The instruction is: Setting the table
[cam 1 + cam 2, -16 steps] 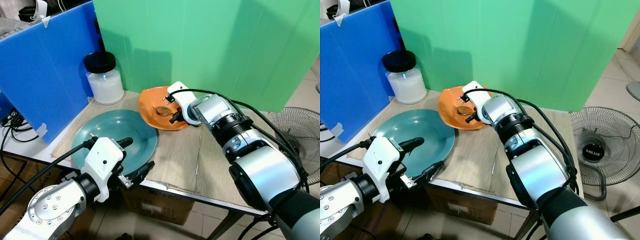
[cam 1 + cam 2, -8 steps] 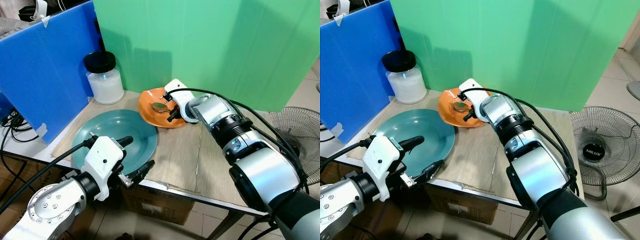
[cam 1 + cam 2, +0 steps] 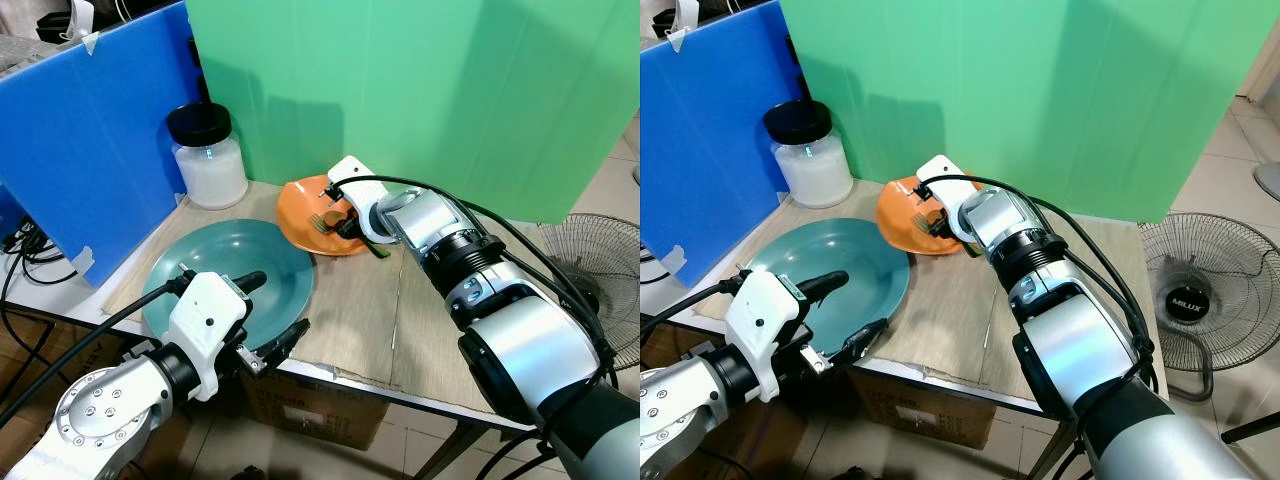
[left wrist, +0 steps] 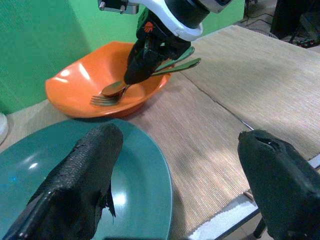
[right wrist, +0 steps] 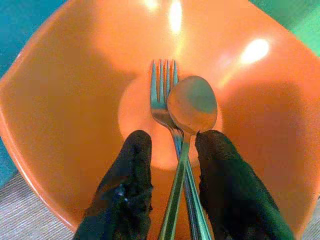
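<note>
Right hand (image 5: 170, 200), fingers open around fork (image 5: 161, 95) and spoon (image 5: 192, 104), reaches into orange bowl (image 5: 65, 100).

One fork (image 5: 162, 95), spoon (image 5: 192, 102), bowl (image 5: 75, 100), plate (image 3: 235, 262), jar (image 3: 208, 157).

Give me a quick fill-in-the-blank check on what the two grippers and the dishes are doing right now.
The right gripper has its fingers around a fork and a ____.
Both utensils lie in the ____ bowl.
The left gripper hovers open over the edge of the ____ plate.
The jar by the blue board has a ____ lid.

Missing words: spoon; orange; teal; black
</note>
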Available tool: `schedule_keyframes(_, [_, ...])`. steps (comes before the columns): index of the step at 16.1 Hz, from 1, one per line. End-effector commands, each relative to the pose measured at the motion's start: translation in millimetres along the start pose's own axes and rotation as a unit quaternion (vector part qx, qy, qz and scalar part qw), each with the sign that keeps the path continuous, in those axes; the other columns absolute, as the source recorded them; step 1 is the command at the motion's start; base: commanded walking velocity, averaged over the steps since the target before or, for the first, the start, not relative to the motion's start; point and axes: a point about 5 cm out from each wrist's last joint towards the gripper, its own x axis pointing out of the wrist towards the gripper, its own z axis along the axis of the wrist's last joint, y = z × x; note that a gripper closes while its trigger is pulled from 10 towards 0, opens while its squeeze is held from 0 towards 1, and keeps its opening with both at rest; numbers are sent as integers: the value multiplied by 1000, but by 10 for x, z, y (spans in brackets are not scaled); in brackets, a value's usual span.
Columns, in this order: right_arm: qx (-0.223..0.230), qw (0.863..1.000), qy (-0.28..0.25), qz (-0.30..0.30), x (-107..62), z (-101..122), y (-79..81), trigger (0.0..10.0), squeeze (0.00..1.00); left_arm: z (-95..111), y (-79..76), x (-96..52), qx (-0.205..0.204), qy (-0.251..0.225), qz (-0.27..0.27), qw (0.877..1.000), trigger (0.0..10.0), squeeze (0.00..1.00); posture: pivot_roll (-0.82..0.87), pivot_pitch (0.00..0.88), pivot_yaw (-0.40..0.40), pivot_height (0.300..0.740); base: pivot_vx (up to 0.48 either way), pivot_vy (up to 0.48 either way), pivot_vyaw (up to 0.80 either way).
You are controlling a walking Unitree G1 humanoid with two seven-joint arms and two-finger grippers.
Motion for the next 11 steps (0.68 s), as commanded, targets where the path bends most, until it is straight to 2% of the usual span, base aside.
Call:
schedule_keyframes(1, [0, 1000, -7, -4, -9, 27, -4, 10000, 902, -12, 9, 14, 4, 5, -4, 1000, 10000, 0, 9, 0, 43, 740, 0, 0, 0])
schedule_keyframes(2, [0, 1000, -1, -8, -11, 27, -8, 10000, 882, -11, 10, 15, 5, 5, -4, 1000, 10000, 0, 10, 0, 41, 740, 0, 0, 0])
schedule_keyframes(4, [-1, 1000, 10, -18, -12, 14, -20, 10000, 239, -14, 7, 15, 5, 5, -4, 1000, 10000, 0, 9, 0, 41, 740, 0, 0, 0])
schedule_keyframes(5, [3, 1000, 13, -17, -10, 5, -19, 10000, 0, -15, 5, 14, 5, 5, -4, 1000, 10000, 0, 9, 0, 41, 740, 0, 0, 0])
schedule_keyframes(6, [5, 1000, 13, -16, -9, 2, -17, 10000, 0, -15, 4, 13, 5, 5, -4, 1000, 10000, 0, 9, 0, 41, 740, 0, 0, 0])
schedule_keyframes(7, [9, 1000, 17, -12, -1, -19, -7, 3216, 0, -16, 5, 15, 5, 5, -3, 1000, 10000, 0, 9, 0, 39, 740, 0, 0, 0])
schedule_keyframes(8, [10, 1000, 19, -10, 3, -30, -1, 39, 0, -17, 5, 16, 5, 5, -4, 1000, 10000, 0, 8, 0, 40, 740, 0, 0, 0])
schedule_keyframes(11, [9, 1000, 25, -6, 10, -48, 12, 0, 0, -17, 4, 20, 5, 5, -5, 1000, 10000, 0, 8, 0, 40, 740, 0, 0, 0])
